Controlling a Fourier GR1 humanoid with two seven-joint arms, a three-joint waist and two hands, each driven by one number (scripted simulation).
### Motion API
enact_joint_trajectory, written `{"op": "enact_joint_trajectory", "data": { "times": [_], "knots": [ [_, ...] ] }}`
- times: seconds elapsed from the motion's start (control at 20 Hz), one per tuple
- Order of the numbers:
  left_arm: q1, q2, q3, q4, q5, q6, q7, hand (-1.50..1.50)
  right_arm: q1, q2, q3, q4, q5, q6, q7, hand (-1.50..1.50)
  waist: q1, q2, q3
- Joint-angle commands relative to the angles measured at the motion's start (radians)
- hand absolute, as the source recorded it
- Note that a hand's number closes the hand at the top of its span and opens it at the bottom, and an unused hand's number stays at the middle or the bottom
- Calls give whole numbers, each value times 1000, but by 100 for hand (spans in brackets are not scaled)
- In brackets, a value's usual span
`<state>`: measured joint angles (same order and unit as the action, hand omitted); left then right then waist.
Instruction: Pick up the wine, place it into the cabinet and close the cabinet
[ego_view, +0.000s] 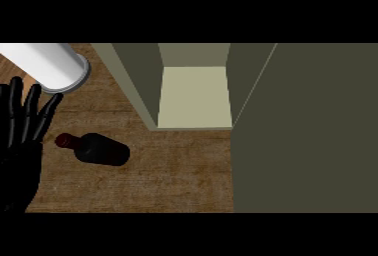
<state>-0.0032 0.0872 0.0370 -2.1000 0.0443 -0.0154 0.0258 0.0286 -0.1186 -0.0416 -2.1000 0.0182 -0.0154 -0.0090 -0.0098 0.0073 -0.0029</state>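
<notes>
In the head view, the wine bottle (96, 149) is seen lying on its side on the wooden tabletop (170, 175), left of the open cabinet (193, 97). The left hand (22, 125) is held open with straight fingers at the left edge, just beside the bottle's neck. A white cylinder (48, 65) is seen above it.

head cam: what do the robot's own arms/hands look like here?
Only one hand shows, the left hand at the view's left edge: plain glossy black, with long slender fingers and a black palm. No markings, cables or sleeve visible. The grey forearm does not show, and the right hand is out of view.
</notes>
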Motion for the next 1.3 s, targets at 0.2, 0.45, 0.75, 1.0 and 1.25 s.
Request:
{"op": "enact_joint_trajectory", "data": {
  "times": [0.2, 0.45, 0.75, 1.0, 1.25],
  "knots": [
    [34, 51, 152, -21, 284, -156, -102, -150, 158, -5, 39, -115, -67, 113, -64, -150, 7, -11, 2],
    [92, -44, 83, 6, 489, -124, 118, -150, 188, -16, 176, -166, -251, 220, 151, -150, 13, -14, 1],
    [129, 35, 186, -161, 651, -60, 297, -150, 305, -41, 206, -461, -315, 184, 328, -150, 7, -13, 3],
    [164, 75, 275, -327, 769, 4, 402, -150, 276, -61, 149, -484, -383, 176, 396, -150, 12, -12, 3],
    [115, 107, 299, -336, 763, 59, 462, -150, 308, -35, 228, -530, -327, 163, 400, -150, 4, -14, 3]
  ]
}}
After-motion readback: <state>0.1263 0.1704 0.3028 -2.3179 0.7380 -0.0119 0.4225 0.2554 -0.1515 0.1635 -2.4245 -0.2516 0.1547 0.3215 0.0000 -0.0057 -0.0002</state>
